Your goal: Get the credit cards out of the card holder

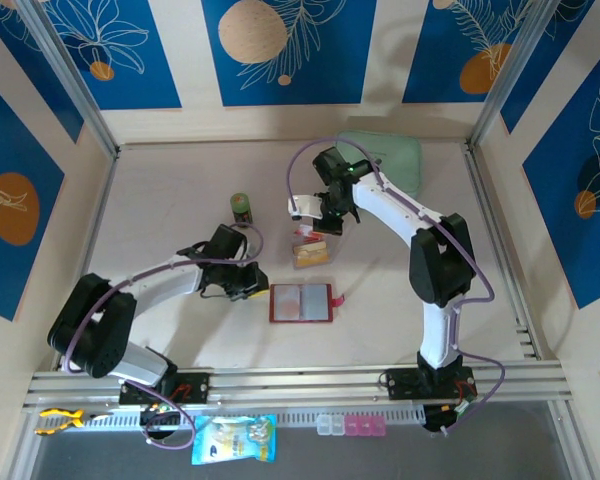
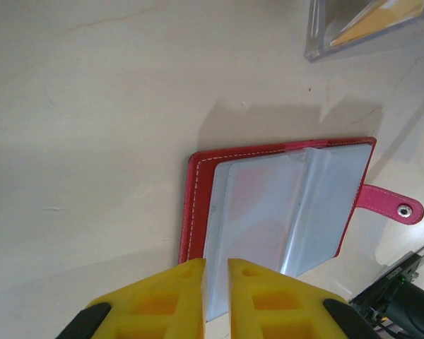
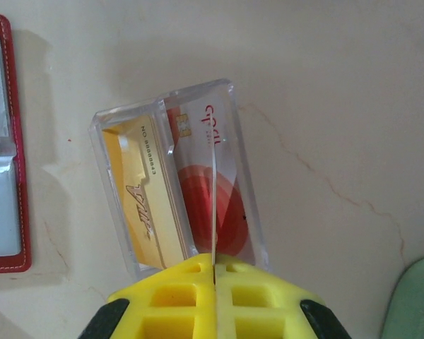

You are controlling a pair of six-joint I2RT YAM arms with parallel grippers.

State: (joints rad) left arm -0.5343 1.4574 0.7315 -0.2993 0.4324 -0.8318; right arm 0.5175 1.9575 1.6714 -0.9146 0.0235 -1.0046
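Currently card holder (image 1: 300, 303) lies open mid-frame, left gripper (image 2: 215, 272) slightly open over its sleeve edge; right gripper (image 3: 215, 265) clamps one credit card (image 1: 300, 207) edgewise. Looks light, stiff, slick; take the short edge.

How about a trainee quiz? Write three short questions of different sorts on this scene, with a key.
1. True or false: the card holder lies closed.
2. Where is the yellow card? A: in the clear box; B: in the card holder; C: under the card holder.
3. Which tool pinches a thin card at the clear box?
Key: 1 false; 2 A; 3 the right tool.
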